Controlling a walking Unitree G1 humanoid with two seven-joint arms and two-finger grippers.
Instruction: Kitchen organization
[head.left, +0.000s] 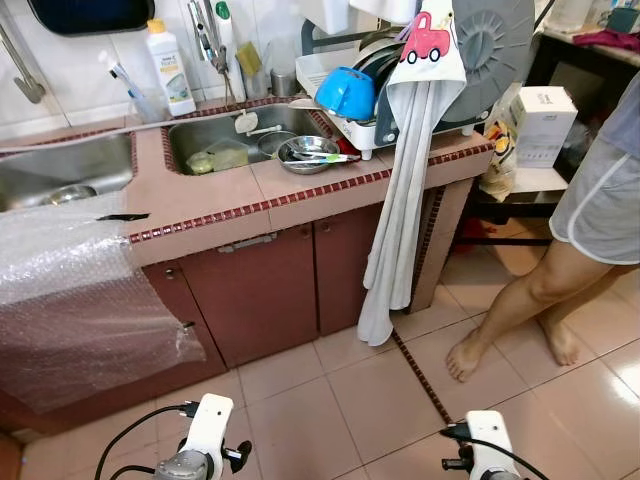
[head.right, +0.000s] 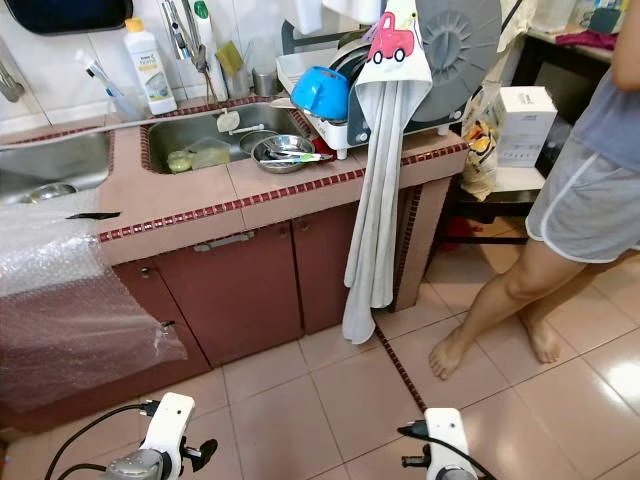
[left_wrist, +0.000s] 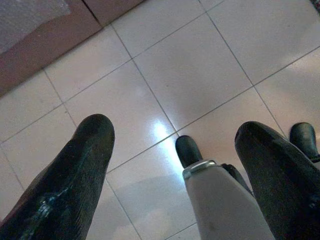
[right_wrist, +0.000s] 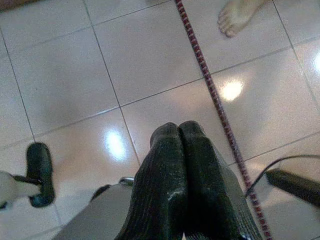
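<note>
Stainless sink (head.left: 240, 135): set into the tiled desk (head.left: 190, 195); a yellowish item, a white utensil and some dishware are seen lying inside it.
Steel bowl (head.left: 308, 153): placed on the desk edge just beside the sink, with utensils resting in and across it; judged to be parked there for washing or drying.
Dish rack (head.left: 385, 110): stood at the desk's right end; a blue bowl (head.left: 346, 92) is tilted in it and dark plates are stacked upright behind, a position that lets water drain.
Towel (head.left: 405, 190): hung from the rack over the desk edge, reaching down past the cabinet doors (head.left: 265, 285); probably hung to dry.
Soap bottle (head.left: 170, 68): stood upright against the wall behind the sink, within reach of the tap.
Bubble wrap (head.left: 70, 290): draped over the left part of the desk and down the cabinet front.
Person (head.left: 575, 240): stood barefoot on the floor to the right of the desk.
Left end effector (left_wrist: 175, 170): hung low over the floor tiles, fingers spread wide, nothing held.
Right end effector (right_wrist: 179, 127): hung low over the floor, fingertips pressed together, nothing held.
Task state: kitchenware is spread between sink, desk and rack; both arms are held well apart from it, so no stage can be judged.
</note>
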